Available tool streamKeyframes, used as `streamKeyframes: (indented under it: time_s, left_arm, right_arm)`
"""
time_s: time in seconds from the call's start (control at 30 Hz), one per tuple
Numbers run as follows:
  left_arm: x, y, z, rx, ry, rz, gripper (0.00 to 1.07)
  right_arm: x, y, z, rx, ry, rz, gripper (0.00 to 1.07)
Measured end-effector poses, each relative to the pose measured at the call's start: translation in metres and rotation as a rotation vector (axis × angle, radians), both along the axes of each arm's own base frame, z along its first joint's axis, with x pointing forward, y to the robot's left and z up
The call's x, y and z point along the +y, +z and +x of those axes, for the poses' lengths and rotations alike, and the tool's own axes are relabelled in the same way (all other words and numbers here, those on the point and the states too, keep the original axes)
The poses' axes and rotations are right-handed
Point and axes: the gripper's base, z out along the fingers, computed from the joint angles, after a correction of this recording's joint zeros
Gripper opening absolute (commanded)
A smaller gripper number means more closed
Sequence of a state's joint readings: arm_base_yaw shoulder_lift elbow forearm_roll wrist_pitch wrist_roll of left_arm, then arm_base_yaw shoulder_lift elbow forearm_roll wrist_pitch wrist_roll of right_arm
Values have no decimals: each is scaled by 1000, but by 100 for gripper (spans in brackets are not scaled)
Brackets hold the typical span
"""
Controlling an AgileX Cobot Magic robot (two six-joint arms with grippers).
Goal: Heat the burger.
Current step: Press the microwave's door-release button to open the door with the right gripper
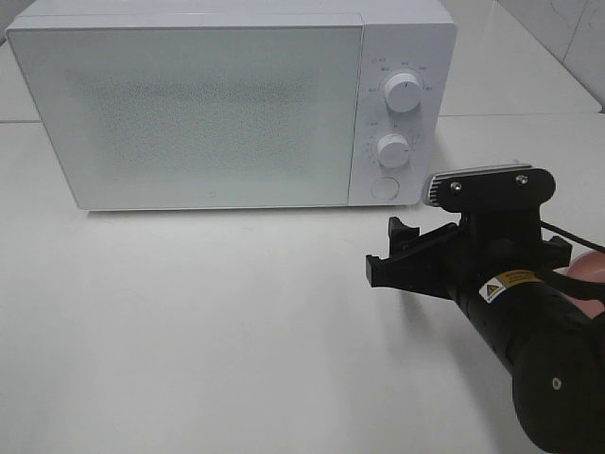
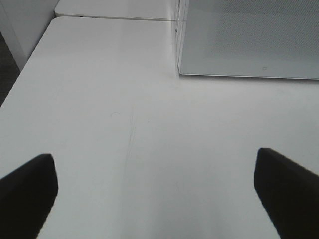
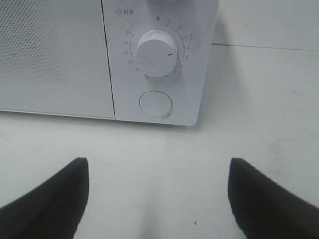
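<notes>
Microwave door shut, both grippers open and empty.
The white microwave (image 1: 208,113) stands at the back edge of the worktop (image 1: 189,331). The right gripper (image 1: 388,251) hovers before its lower dial (image 3: 157,53) and round button (image 3: 155,103), jaws spread, holding nothing. The left gripper (image 2: 154,194) hangs over the worktop, jaws wide apart. A pink sliver (image 1: 588,274) at the right edge, behind the right arm, may be the plate; the burger is hidden.

Numbers 0 to 35 ring the timer dial (image 3: 156,53) on the microwave (image 3: 50,59).
</notes>
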State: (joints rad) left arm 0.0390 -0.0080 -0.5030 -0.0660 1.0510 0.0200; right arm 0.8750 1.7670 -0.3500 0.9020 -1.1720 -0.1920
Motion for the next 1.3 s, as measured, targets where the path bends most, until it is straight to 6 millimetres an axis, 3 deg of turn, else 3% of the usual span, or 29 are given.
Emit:
streamKeyframes:
  time_s: [0.2,0.37,0.63,0.7,0.83,0.9,1.13,1.23,1.3]
  left_arm:
    - [0,0,0,0,0,0,100]
    - [0,0,0,0,0,0,100]
    - [0,0,0,0,0,0,100]
    - [0,0,0,0,0,0,100]
    - [0,0,0,0,0,0,100]
    - [0,0,0,0,0,0,100]
    - [0,0,0,0,0,0,100]
    - [0,0,0,0,0,0,100]
    - [0,0,0,0,0,0,100]
  right_arm:
    - [0,1,1,-9,-30,76,71]
    - [0,1,1,-4,-81,222,61]
    - [0,1,1,14,-199,564,40]
    - [0,1,1,26,-256,726,30]
    - [0,1,1,35,-311,886,24]
    - [0,0,0,51,-381,1081,20]
    - [0,0,0,66,-460,1301,12]
    - [0,0,0,74,-507,1432,1]
    - [0,0,0,75,-514,1452,0]
